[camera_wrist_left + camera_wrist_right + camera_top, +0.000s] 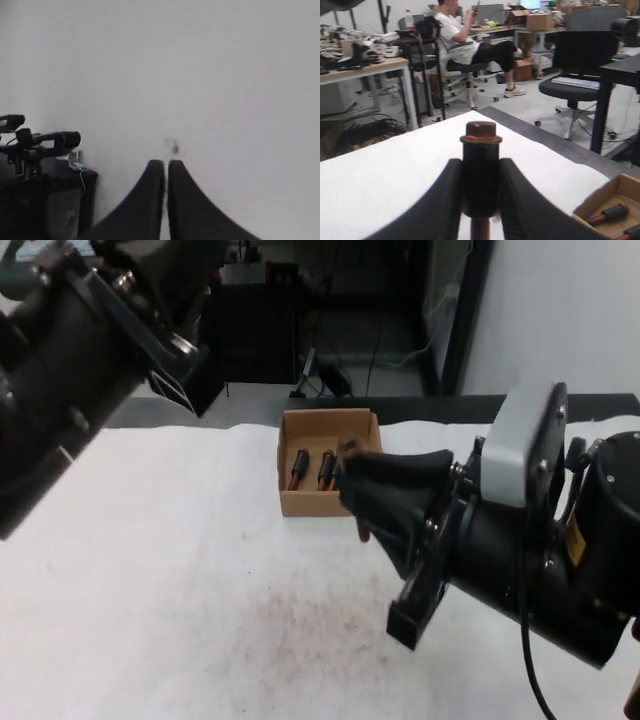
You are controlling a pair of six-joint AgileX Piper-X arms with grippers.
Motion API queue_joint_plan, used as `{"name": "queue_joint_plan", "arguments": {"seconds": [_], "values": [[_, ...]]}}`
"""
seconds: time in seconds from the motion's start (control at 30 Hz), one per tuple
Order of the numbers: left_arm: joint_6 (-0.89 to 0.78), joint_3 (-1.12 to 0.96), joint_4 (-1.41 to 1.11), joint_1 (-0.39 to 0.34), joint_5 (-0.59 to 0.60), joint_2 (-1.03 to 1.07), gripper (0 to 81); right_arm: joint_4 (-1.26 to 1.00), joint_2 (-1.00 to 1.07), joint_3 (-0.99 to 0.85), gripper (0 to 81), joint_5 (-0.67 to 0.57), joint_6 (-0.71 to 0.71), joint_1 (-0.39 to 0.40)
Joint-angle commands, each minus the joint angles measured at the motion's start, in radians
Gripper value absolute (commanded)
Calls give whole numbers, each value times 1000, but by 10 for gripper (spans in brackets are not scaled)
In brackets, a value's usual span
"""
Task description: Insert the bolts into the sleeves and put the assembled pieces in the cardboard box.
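We see right gripper by box's near corner, fingers clamped on sleeved bolt, upright, head up. Inside box we count three finished pieces side by side. Left gripper faces wall away from box, fingers nearly touching.

Bright, even indoor light casts faint, soft shadows.
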Motion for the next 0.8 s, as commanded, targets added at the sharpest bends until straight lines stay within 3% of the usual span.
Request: {"name": "queue_joint_plan", "arguments": {"seconds": [0.0, 0.33, 0.6, 0.77], "values": [[0, -4, 125, 4, -31, -27, 3, 4, 8, -36, 4, 166, 19, -11], [0, -4, 561, 4, -280, -48, 3, 631, 278, -468, 4, 185, 100, -190], [3, -4, 649, 4, -292, -48, 3, 948, 682, -954, 4, 135, 164, -260], [126, -4, 649, 5, -292, -48, 3, 1177, 930, -1285, 4, 126, 164, -261]]}}
